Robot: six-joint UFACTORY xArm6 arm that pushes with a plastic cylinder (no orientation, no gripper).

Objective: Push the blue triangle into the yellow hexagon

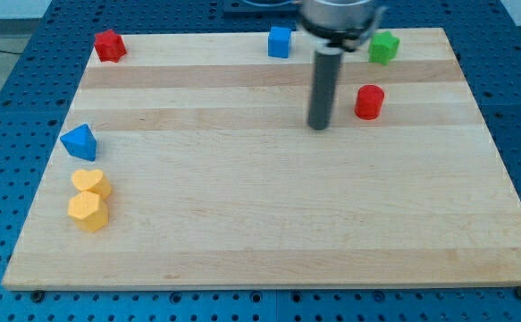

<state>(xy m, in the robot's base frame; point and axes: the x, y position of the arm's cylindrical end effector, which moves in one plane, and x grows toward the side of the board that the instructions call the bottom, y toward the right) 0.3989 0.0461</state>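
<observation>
The blue triangle [79, 141] lies near the board's left edge. Just below it sit two yellow blocks touching each other: an upper one [91, 182] and a lower yellow hexagon [88, 211]. A small gap separates the triangle from the upper yellow block. My tip [319, 126] stands on the board well to the right of these blocks, in the upper middle, touching no block.
A red cylinder [368, 102] stands just right of the rod. A blue cube [280, 41], a green block [384, 47] and a red block [109, 45] sit along the wooden board's [269, 224] top edge. Blue perforated table surrounds the board.
</observation>
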